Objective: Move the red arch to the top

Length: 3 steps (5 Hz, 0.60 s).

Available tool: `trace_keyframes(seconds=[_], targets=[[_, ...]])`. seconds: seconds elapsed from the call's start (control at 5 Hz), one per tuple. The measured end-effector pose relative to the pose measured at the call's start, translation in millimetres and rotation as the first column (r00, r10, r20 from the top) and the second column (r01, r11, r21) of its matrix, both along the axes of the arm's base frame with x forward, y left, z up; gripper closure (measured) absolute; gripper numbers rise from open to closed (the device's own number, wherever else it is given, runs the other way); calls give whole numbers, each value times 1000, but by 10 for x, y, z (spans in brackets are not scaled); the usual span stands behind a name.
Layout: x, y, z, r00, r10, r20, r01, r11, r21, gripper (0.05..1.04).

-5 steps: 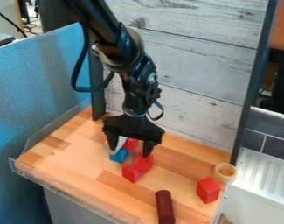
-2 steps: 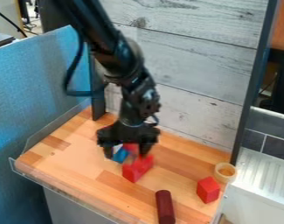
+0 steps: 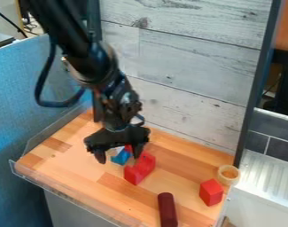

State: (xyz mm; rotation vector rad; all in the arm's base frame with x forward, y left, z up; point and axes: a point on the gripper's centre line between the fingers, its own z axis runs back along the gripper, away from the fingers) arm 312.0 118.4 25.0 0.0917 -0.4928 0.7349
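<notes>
arm (image 3: 66,35): black, with glossy highlights on the rounded joint housings. upper section thick and smooth; wrist section (image 3: 119,99) narrower, built of angular, stepped segments. one thick black cable (image 3: 54,104) forms a loose loop outside the housing; a shorter dark loop (image 3: 142,117) sits by the wrist. gripper (image 3: 118,157): black, broad crosspiece, two stubby fingers.

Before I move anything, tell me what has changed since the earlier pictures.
The gripper has shifted toward the picture's left, its fingers apart, and the arm above it has swung the same way. I see nothing taken hold of. The red arch, dark red cylinder, red cube and wooden ring stayed where they were.
</notes>
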Motion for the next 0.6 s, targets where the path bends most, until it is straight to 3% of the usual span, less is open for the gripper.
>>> trace_keyframes(seconds=[0.4,0.6], targets=[[42,-49,-34,996,56,68,-51,996,-76,83],[59,-87,-152,993,114,38,-111,990,-86,83]])
